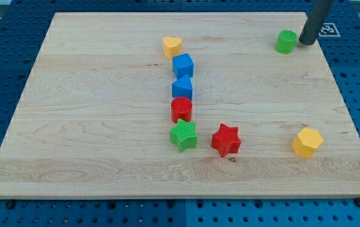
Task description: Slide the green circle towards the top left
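Wooden board (pixel 104 145): large pale plank surface on a blue perforated table (pixel 3 57); carries all blocks.

Rod: dark, straight, entering from the far right corner; no jaws or pads fitted, so nothing opens, closes or grips. My tip (pixel 306 42): resting at board level just right of the green circle, close beside it, contact not certain.

Key relation: green circle lies immediately left of the tip, marginally nearer. Judged: a leftward push from this side would carry the block along the far edge toward the far left corner; far edge close, so little room for drift off the board.

Green circle (pixel 286 41): short upright cylinder, bright green, round top face, near the far right corner, well apart from all other blocks.

Central column, far to near: yellow heart (pixel 173 46); blue cube (pixel 183 65); blue block (pixel 182 87), angular, shape unclear; red circle (pixel 181 109); green star (pixel 184 135). The lower four sit touching or nearly so.

Red star (pixel 226 140): just right of the green star, small gap between.

Yellow hexagon (pixel 307 141): alone, near right.

Judged: route along the far edge runs into the yellow heart.
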